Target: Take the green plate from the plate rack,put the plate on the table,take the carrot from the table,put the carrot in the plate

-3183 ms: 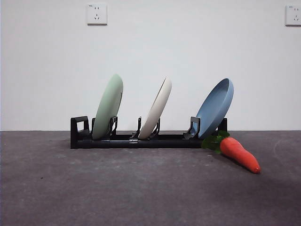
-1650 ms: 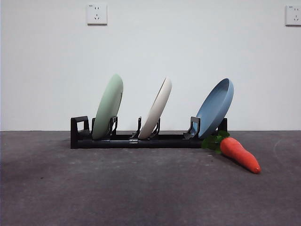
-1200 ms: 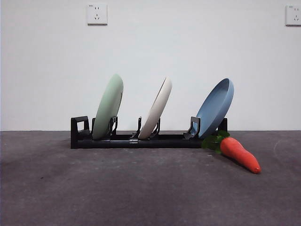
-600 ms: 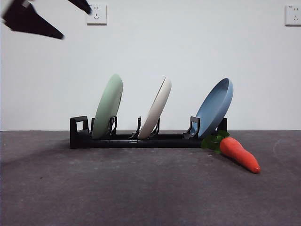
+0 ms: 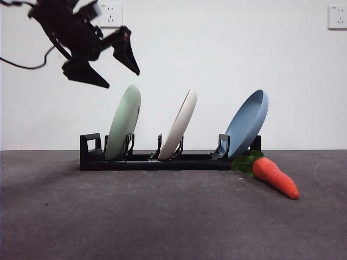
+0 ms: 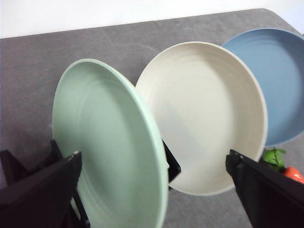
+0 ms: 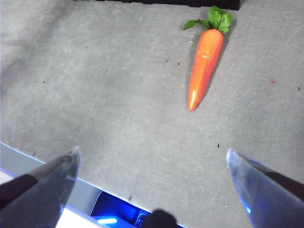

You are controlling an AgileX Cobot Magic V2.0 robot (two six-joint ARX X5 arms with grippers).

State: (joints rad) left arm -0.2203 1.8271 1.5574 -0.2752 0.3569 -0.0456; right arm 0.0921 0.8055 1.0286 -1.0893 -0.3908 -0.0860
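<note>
Three round matte plates (image 5: 179, 125) lean in the black slotted plate rack (image 5: 157, 161).

Plate rack (image 5: 157, 161) is set across the table (image 5: 162, 222), toward the back. Three plates are stood in it, each tilted rightward in the front view: green plate (image 5: 123, 123) at the left end, beside the squared loop, a second plate (image 5: 179, 125) in the middle, a third (image 5: 248, 124) at the right end. The carrot (image 5: 274, 177) is laid on the table just right of the rack's right end, leaves toward the rack. The left gripper (image 5: 120, 76) is positioned above the green plate's top edge.
</note>
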